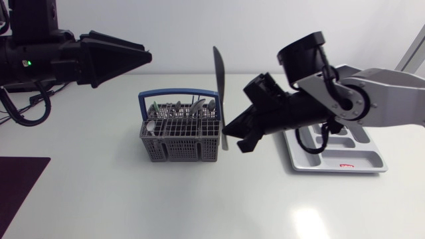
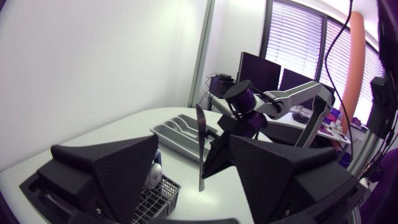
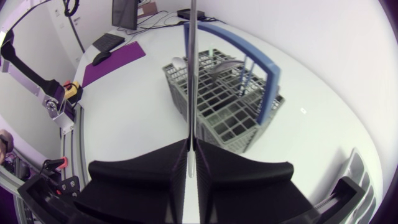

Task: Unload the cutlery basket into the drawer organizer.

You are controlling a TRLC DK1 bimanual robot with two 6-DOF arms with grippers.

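Note:
The grey cutlery basket (image 1: 180, 141) with a blue handle stands mid-table and holds several pieces of cutlery (image 1: 192, 110). My right gripper (image 1: 230, 131) is shut on a table knife (image 1: 218, 86), which it holds upright just right of the basket, blade up. The right wrist view shows the knife (image 3: 193, 74) pinched between both fingers, with the basket (image 3: 224, 106) ahead of them. My left gripper (image 1: 147, 54) hovers open and empty, high to the left of the basket. In the left wrist view the knife (image 2: 201, 143) stands beyond its spread fingers (image 2: 118, 168). The grey drawer organizer (image 1: 345, 163) lies at the right, partly under my right arm.
A dark purple mat (image 1: 20, 189) lies at the table's front left corner. White tabletop spreads in front of the basket and the organizer.

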